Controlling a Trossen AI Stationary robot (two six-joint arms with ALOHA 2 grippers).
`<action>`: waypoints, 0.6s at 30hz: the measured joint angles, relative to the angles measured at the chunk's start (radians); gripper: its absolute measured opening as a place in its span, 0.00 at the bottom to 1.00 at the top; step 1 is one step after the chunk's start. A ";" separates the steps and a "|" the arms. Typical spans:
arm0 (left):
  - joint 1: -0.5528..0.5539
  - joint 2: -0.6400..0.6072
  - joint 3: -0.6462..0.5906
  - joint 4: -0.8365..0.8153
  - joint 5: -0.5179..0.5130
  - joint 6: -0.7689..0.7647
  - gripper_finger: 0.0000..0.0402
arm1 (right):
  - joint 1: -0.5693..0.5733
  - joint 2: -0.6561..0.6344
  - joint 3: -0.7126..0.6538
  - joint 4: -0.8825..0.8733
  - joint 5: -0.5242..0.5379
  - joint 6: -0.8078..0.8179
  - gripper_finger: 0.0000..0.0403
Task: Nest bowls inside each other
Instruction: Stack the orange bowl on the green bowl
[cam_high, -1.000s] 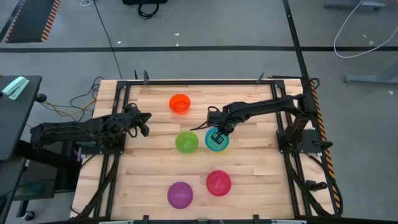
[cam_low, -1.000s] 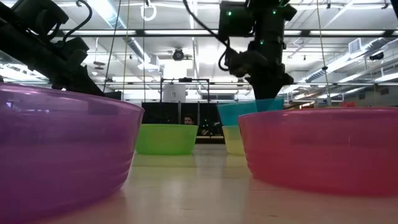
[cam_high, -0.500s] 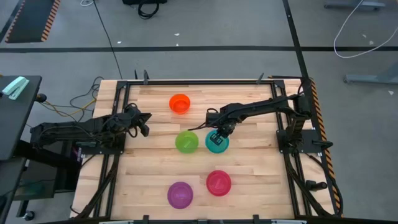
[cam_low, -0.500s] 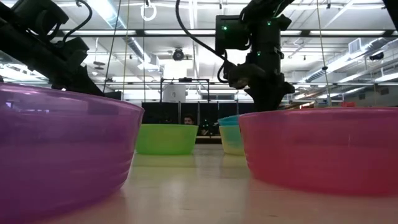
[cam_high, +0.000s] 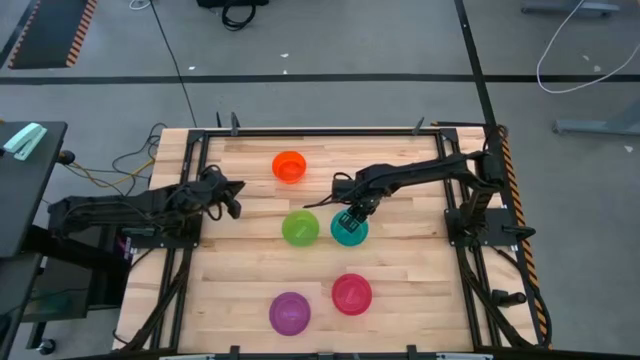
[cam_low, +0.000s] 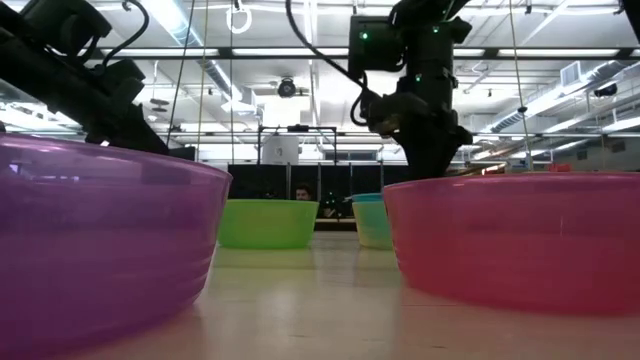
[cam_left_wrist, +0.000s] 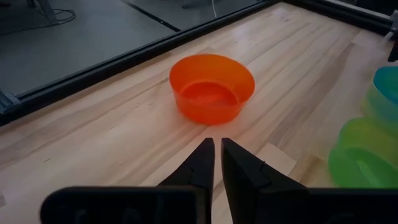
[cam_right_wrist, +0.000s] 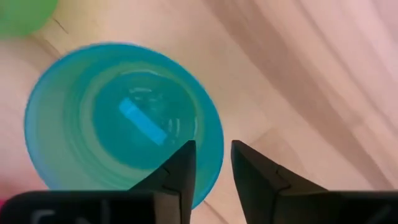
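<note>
The right pincer (cam_right_wrist: 208, 163), fingers slightly spread over the blue bowl's (cam_right_wrist: 118, 124) rim, should lift straight, avoiding the green bowl (cam_high: 299, 228) beside it.

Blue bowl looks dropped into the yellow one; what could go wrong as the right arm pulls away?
The right gripper hangs open just above the blue bowl's rim, so a finger may catch it and lift or tip the stack. The green bowl sits close beside, so a sideways swing could knock it.
</note>
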 joint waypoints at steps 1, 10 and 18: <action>0.001 0.014 0.000 0.020 0.000 0.000 0.10 | -0.001 -0.007 0.000 -0.005 0.013 -0.004 0.28; 0.129 0.220 0.039 0.182 0.093 0.027 0.15 | -0.001 -0.092 0.000 -0.011 0.155 -0.050 0.28; 0.339 0.471 0.290 0.102 0.337 0.096 0.13 | 0.001 -0.177 0.000 -0.011 0.228 -0.074 0.28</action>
